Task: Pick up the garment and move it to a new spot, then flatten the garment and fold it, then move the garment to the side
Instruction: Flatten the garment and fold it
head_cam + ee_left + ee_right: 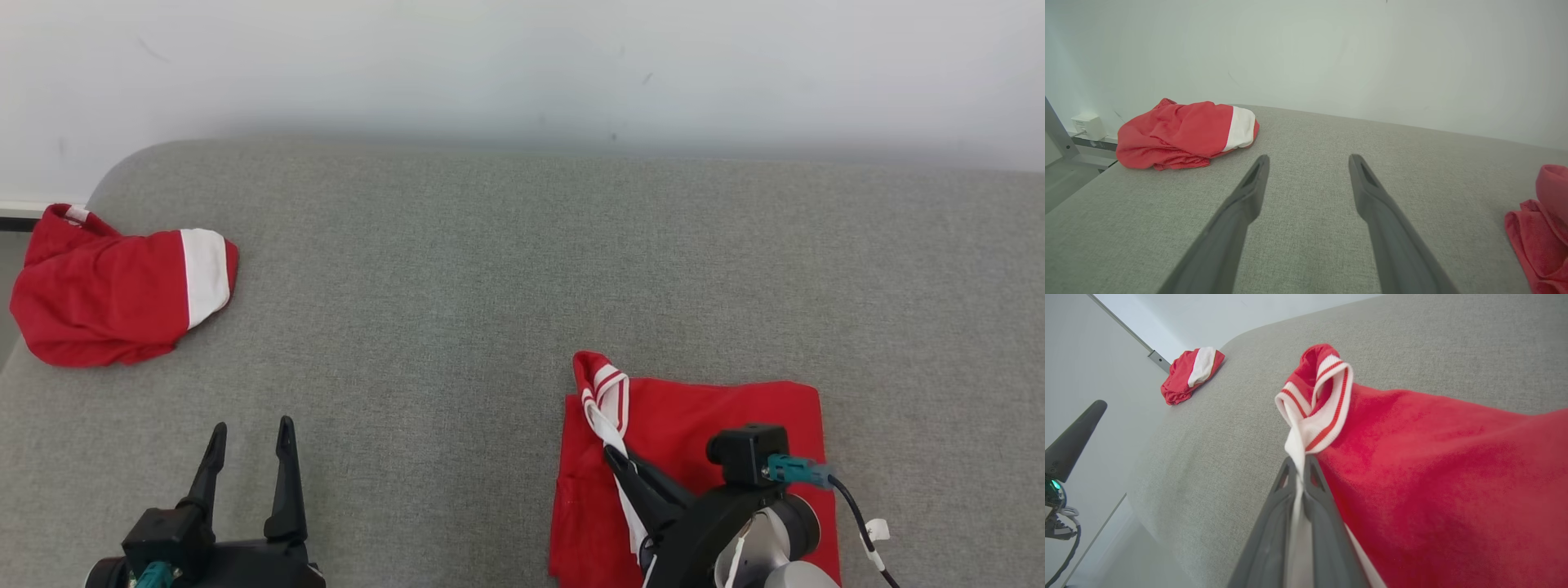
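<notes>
Garment (pixel 710 408) pinched by right hand (pixel 614 454); lower edge cut off.

R tool (pixel 1298 464), btm ctr, jaws pinched on white striped trim (pixel 1327 416) of red garment (pixel 1433 477) on grey bench (pixel 1216 437). 2nd red/white garment (pixel 1192 373) upper left. L tool's finger (pixel 1075 437) at left edge.

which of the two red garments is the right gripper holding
The flat folded garment on the right, its striped white trim pinched in the right gripper; the bunched garment at far left lies untouched.
</notes>
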{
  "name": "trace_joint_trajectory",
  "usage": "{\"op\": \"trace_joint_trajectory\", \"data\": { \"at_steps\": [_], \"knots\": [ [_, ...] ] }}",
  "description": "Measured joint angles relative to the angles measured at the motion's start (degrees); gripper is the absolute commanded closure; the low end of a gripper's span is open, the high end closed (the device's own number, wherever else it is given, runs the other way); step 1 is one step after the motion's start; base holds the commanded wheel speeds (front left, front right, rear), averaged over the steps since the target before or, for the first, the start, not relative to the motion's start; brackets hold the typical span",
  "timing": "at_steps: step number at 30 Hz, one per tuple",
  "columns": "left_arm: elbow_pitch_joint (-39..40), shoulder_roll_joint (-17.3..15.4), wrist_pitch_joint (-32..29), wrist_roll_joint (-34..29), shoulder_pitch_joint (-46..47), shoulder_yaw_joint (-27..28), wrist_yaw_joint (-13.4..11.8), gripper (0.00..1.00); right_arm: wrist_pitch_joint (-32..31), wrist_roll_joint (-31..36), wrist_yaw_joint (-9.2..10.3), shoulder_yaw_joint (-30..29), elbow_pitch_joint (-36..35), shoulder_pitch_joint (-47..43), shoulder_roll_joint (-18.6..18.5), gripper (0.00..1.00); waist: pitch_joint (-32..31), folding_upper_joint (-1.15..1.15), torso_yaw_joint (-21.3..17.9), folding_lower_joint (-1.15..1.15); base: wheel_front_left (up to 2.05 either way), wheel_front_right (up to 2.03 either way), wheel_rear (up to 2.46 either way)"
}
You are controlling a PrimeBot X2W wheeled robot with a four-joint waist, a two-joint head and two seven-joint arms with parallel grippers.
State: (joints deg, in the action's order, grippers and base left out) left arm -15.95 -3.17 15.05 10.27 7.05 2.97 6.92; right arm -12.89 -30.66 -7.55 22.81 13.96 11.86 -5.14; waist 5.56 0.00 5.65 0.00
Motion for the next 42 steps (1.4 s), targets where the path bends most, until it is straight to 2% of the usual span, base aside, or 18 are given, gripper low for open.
{"op": "trace_joint_trajectory", "data": {
  "at_steps": [1,3,10,20,28,42],
  "knots": [
    [-0.12,0.02,0.0,0.0,0.1,-0.13,0.01,0.0,1.14,0.04,0.0,-0.08,0.88,0.1,0.29,1.0,0.11,0.0,0.11,0.0,0.0,0.0,0.0],
    [-0.42,0.05,0.0,0.0,0.15,-0.27,0.11,0.0,3.28,0.77,0.0,-0.32,2.42,0.83,0.45,0.0,0.24,0.0,0.24,0.0,0.0,0.0,0.0],
    [-0.46,0.07,0.0,-0.03,0.09,0.41,0.14,0.0,12.06,2.55,0.0,-2.7,3.47,3.76,-0.91,0.0,-0.02,0.0,-0.93,0.0,0.0,0.0,0.0],
    [0.34,0.08,0.0,-0.73,-0.73,1.23,0.18,0.0,22.84,6.61,0.0,-11.77,0.96,3.02,-5.45,0.0,-1.14,0.0,-3.81,0.0,0.0,0.0,0.0],
    [2.13,-0.01,0.0,-1.58,-2.49,1.83,0.21,0.0,25.9,9.18,0.0,-16.99,-2.48,-3.39,-5.63,0.0,-2.37,0.0,-6.18,0.0,0.0,0.0,0.0],
    [5.6,-0.02,0.0,-2.65,-6.67,2.31,0.0,0.0,26.51,13.04,0.0,-18.82,-8.06,-13.53,-3.77,0.0,-4.87,0.0,-8.34,0.0,0.0,0.0,0.0]
  ]
}}
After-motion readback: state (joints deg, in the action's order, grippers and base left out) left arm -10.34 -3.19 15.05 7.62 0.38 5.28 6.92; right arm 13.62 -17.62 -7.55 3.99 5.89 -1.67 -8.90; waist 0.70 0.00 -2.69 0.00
